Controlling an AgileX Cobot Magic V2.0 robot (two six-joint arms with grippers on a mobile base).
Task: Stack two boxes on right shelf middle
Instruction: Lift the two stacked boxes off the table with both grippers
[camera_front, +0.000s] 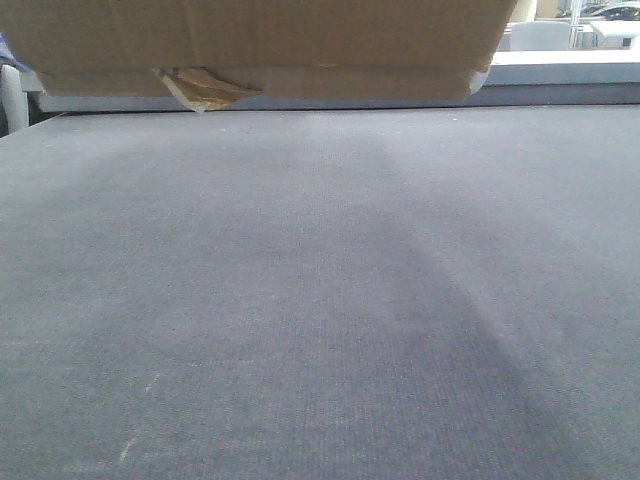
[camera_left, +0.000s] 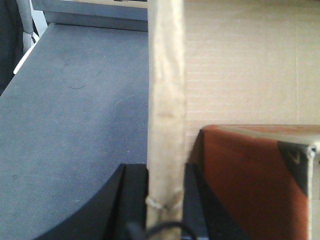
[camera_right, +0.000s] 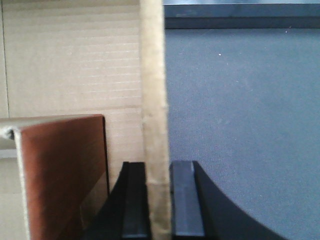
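While I grip one box (camera_front: 260, 40), nothing looks stacked.
Left gripper (camera_left: 165, 200) and right gripper (camera_right: 157, 200) clamp its walls; placing remains.

Soft daylight, overexposed background top right, broad diagonal shadow on grey surface (camera_front: 200, 300), wrist close-ups blurry.

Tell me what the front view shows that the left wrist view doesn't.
Only the front view: the box from outside, a tape scrap hanging at its bottom edge, and a white ledge behind. Only the left wrist view: the left gripper, jaws shut on a box wall, and a reddish-brown panel beside that wall. Both: the box and the grey surface.
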